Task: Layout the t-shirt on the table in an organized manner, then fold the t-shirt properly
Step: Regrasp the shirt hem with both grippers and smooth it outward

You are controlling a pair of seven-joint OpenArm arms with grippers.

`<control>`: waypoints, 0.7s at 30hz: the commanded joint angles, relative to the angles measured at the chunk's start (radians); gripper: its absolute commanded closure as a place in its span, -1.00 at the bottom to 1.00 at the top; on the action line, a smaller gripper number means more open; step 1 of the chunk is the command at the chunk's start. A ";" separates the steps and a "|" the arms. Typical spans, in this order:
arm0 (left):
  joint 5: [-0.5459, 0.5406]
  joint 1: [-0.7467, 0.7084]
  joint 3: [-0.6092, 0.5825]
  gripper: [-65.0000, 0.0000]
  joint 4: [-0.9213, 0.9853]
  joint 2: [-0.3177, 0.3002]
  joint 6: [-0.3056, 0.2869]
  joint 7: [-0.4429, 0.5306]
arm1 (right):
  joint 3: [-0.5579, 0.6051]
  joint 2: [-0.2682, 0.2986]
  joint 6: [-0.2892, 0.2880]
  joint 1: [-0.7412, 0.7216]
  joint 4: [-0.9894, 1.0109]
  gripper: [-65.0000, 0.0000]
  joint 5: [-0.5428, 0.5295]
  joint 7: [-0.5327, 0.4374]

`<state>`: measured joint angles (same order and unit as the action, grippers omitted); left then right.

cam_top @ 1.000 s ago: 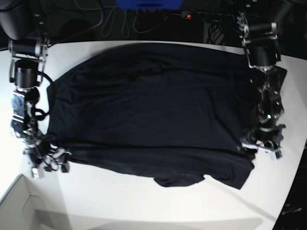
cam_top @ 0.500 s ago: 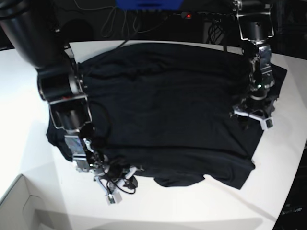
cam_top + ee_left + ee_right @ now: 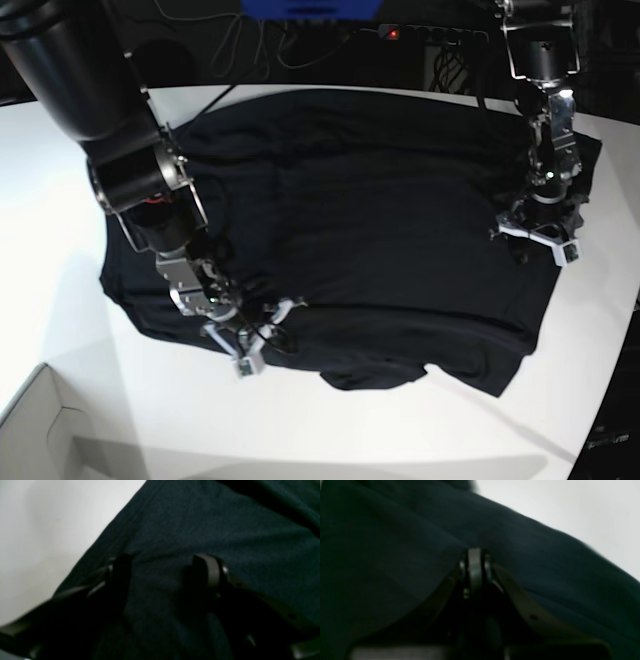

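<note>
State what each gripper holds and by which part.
The right gripper is shut over the t-shirt; no pinched fabric shows. The left gripper stands open over it, holding nothing.

t-shirt (image 3: 360, 230) under arms: its left edge shows left of the right gripper (image 3: 250, 345), its right edge is partly hidden beneath the left gripper (image 3: 537, 240).
right wrist view: blurred; cloth detail unreadable.
box corner (image 3: 35, 430): cut off at the near-left edge.
cables (image 3: 250, 40): far, dim, unclear.
</note>
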<state>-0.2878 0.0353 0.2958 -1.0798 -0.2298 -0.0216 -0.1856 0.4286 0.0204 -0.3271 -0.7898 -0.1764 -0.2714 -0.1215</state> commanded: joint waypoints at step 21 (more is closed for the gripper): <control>-0.004 -0.024 0.001 -0.15 0.008 -0.003 0.016 -0.081 | -0.001 0.002 0.136 -0.021 -0.148 1.00 -0.012 -0.132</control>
<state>-0.2806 0.0254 0.2958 -1.0801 -0.2298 -0.0212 -0.1780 0.4297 0.0158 -0.1940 -0.7689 -0.3042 -0.2768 -0.2207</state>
